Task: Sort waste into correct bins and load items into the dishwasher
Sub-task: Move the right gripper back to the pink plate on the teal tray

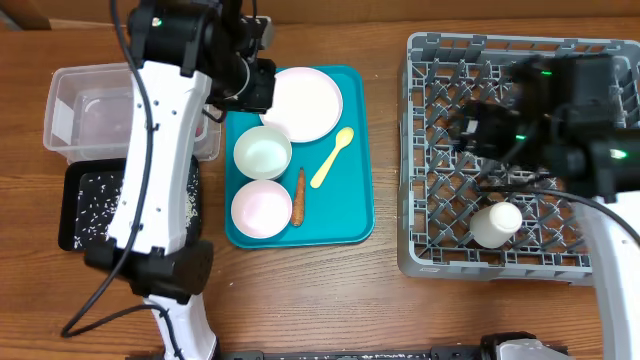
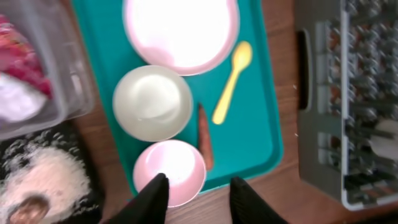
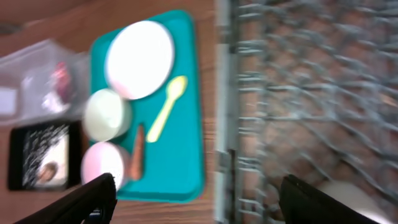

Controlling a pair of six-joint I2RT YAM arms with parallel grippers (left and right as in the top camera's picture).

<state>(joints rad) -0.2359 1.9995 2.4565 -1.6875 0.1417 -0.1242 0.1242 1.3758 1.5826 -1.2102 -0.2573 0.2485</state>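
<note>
Bright, even light from above, soft shadows only. Overhead, my right arm (image 1: 570, 120) is a dark smear above the sharp dish rack (image 1: 440, 250). My right wrist view streaks with motion blur. Left wrist: soft focus, and glare whites out the pink plate (image 2: 180, 31).

Left arm (image 1: 160, 150): your white link runs from the near edge toward the far side, wrist folded over at the top and pointing down.
Left gripper (image 2: 198, 202): dark fingers (image 2: 152, 199) parted, clear gap between them, nothing in it.
Right arm (image 1: 615, 260): comes in from your near right corner; dark wrist housing shows green lights, blurred in the overhead view.
Right gripper (image 3: 199, 199): fingers (image 3: 87, 199) spread wide toward both lower corners of its wrist view, empty.
</note>
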